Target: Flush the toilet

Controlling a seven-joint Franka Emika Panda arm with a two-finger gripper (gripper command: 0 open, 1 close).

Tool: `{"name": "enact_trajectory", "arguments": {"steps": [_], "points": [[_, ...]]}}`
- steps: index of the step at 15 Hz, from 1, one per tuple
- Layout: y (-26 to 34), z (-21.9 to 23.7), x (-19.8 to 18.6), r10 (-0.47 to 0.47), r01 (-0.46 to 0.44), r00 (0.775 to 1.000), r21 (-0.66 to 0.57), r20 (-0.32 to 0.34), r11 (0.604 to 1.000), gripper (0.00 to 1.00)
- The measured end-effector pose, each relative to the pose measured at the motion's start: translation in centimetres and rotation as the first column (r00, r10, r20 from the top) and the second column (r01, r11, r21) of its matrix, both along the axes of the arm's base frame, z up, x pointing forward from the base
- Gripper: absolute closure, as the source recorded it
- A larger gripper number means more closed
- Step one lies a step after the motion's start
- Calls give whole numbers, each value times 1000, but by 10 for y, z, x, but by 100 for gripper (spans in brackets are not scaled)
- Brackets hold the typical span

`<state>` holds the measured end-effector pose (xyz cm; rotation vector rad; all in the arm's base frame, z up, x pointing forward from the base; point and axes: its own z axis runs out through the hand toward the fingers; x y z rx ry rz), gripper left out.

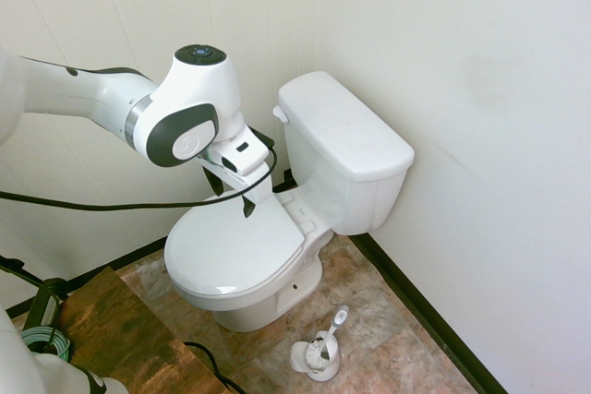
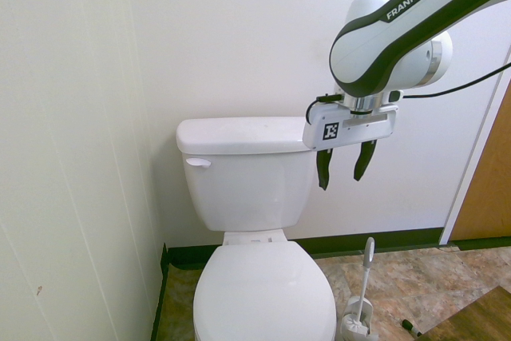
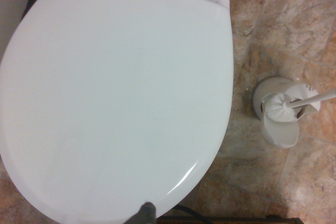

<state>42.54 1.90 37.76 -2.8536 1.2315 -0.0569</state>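
Note:
The white toilet (image 1: 346,149) stands in a corner with its seat lid (image 1: 235,246) down. A small white flush lever (image 1: 280,113) sticks out of the tank's front near one upper corner, seen also on the tank (image 2: 247,173) as the lever (image 2: 197,163). My gripper (image 1: 231,196) hangs in the air above the lid, in front of the tank, with its dark fingers pointing down. It is open, holds nothing and touches nothing. In the second exterior view the gripper (image 2: 341,180) is by the tank's end opposite the lever. The lid (image 3: 115,93) fills the wrist view.
A white toilet brush in its holder (image 1: 319,352) stands on the tiled floor beside the bowl, the same brush (image 3: 283,111) showing in the wrist view. Walls close in behind the tank and along the lever side. A wooden door (image 2: 487,189) is at the right.

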Motion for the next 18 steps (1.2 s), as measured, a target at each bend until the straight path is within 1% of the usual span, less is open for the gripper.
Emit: {"name": "enact_trajectory", "arguments": {"steps": [3, 5, 8, 13, 15, 18], "points": [[1, 0, 7, -7, 7, 1000, 2, 1, 1000, 0], [6, 8, 31, 5, -5, 1000, 5, 19, 1000, 0], [31, 22, 89, 59, -60, 997, 14, 41, 998, 0], [99, 35, 177, 169, -171, 983, 27, 79, 985, 0], [120, 23, 209, 194, -197, 977, 25, 90, 980, 0], [140, -9, 256, 208, -211, 973, 19, 100, 977, 0]]}}
